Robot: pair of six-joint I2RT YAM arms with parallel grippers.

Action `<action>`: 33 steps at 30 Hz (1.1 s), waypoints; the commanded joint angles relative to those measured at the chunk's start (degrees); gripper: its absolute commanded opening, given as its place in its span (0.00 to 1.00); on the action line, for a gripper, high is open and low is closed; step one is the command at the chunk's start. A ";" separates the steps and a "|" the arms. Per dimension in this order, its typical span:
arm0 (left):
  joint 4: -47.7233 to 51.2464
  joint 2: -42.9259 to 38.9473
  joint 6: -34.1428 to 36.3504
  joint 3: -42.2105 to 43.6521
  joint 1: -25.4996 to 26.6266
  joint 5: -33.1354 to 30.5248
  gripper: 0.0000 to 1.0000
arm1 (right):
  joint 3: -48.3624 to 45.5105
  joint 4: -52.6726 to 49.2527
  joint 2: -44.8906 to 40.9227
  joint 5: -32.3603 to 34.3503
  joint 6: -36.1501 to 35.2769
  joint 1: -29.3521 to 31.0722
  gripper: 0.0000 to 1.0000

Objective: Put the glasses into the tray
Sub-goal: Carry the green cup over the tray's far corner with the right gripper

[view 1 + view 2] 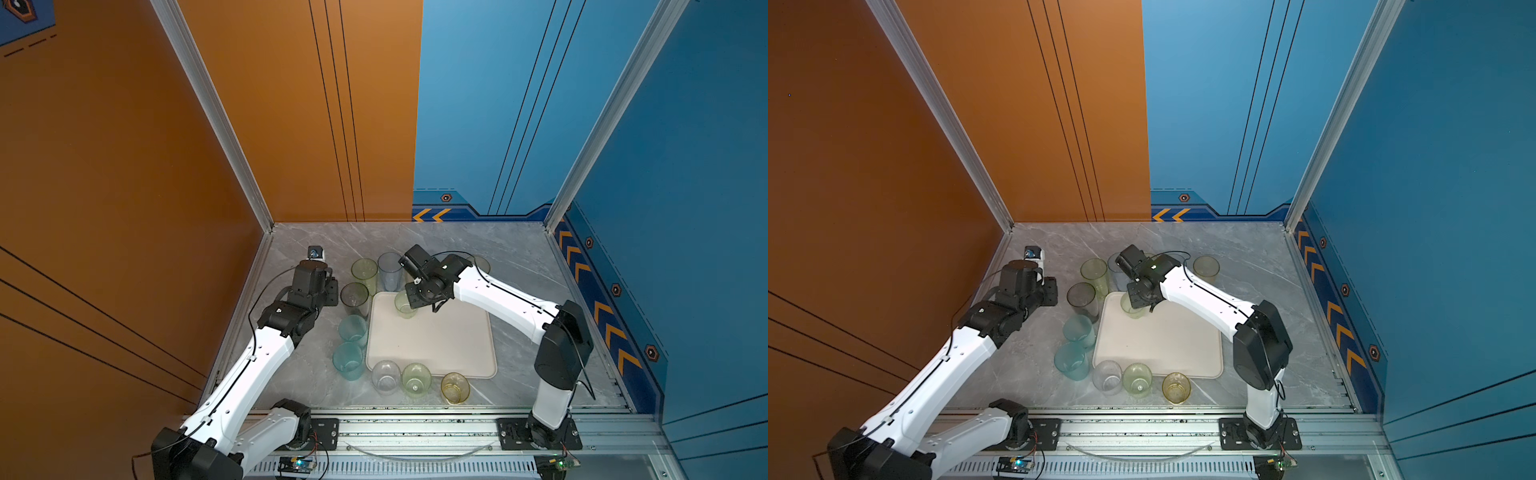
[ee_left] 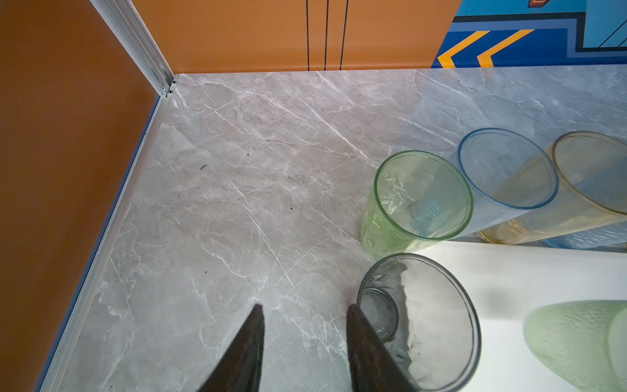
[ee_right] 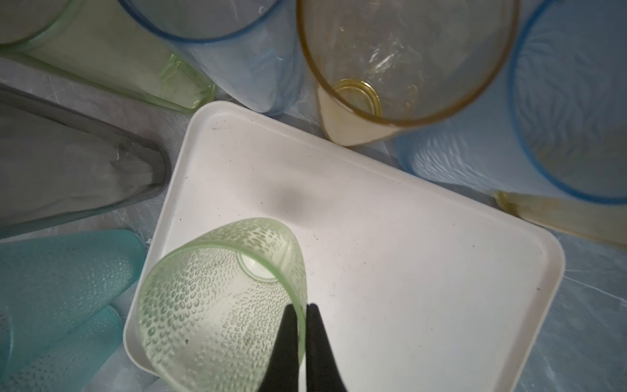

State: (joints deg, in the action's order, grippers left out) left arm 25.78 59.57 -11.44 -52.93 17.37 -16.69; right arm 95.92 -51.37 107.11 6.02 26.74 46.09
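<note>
Grey marble table [image 1: 519, 266] with a cream tray [image 1: 440, 345] at its middle, tinted tumblers around it.
The tray is bare except at its far-left corner, where the dimpled green tumbler [image 3: 210, 305] is; the other glasses [image 1: 352, 328] stand on the table along its far, left and near edges. The right gripper [image 3: 302, 307] is clamped on that tumbler's rim, one finger inside and one outside. The left gripper [image 2: 304, 307] stands part-open and empty beside the smoky grey tumbler [image 2: 441, 322].
</note>
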 commanded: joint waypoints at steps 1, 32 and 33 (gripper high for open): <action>-1.08 -0.77 0.58 0.96 -0.90 1.57 0.41 | 4.37 1.12 2.54 -2.53 -2.04 0.17 0.00; -2.76 0.61 1.07 1.94 -4.96 5.08 0.42 | 17.89 2.07 18.61 -3.80 -2.31 -0.02 0.00; -2.75 0.61 1.07 1.88 -5.06 5.16 0.42 | 18.11 1.90 18.86 -3.80 -2.31 -0.15 0.00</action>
State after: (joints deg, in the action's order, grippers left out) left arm 23.75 60.01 -11.42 -51.75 12.99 -12.97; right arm 111.87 -49.28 125.12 2.72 25.28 46.39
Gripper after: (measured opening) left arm 0.416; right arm 0.048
